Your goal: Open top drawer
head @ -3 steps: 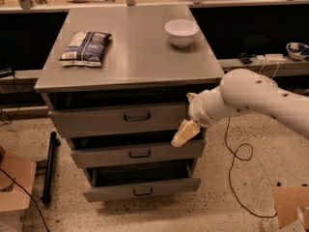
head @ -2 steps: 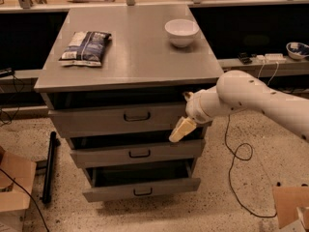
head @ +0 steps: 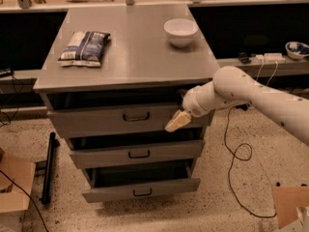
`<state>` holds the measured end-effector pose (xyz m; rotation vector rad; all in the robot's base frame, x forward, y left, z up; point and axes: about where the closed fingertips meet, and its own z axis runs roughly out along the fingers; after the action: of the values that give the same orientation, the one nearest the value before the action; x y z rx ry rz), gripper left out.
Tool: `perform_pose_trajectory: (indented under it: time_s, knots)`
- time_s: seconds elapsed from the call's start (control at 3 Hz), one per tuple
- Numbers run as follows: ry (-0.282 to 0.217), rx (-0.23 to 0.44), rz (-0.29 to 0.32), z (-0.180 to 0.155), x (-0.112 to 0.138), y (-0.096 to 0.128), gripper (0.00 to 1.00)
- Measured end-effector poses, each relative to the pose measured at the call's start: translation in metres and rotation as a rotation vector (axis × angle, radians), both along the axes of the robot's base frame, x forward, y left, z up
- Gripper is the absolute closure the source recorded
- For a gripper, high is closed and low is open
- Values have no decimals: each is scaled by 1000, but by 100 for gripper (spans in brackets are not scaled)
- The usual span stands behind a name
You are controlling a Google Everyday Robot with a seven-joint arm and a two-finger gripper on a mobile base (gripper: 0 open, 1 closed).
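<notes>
The top drawer [head: 91,121] is the widest grey metal drawer, just under the cabinet top, with a dark gap above its front. Its small black pull handle [head: 136,116] sits at the centre of the front. My gripper [head: 177,121], with a yellowish tip on the white arm [head: 241,93], is in front of the right part of the top drawer's front. It is to the right of the handle, at about the same height, and apart from it.
The middle drawer [head: 137,153] and bottom drawer [head: 140,191] stand partly pulled out below. On the cabinet top [head: 140,57] lie a snack bag [head: 86,46] and a white bowl [head: 181,32]. A black cable [head: 236,153] lies on the floor at the right, cardboard boxes [head: 14,187] at the left.
My gripper has moved a little to the left and down along the top drawer's front, closer to the handle. The drawers have not visibly moved.
</notes>
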<state>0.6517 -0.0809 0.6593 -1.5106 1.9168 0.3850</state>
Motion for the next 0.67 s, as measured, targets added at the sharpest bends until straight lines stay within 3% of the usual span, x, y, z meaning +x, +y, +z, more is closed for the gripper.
perform_pose_trajectory:
  time_s: [0.67]
  knots:
    - [0, 0, 0, 12, 0, -3, 65]
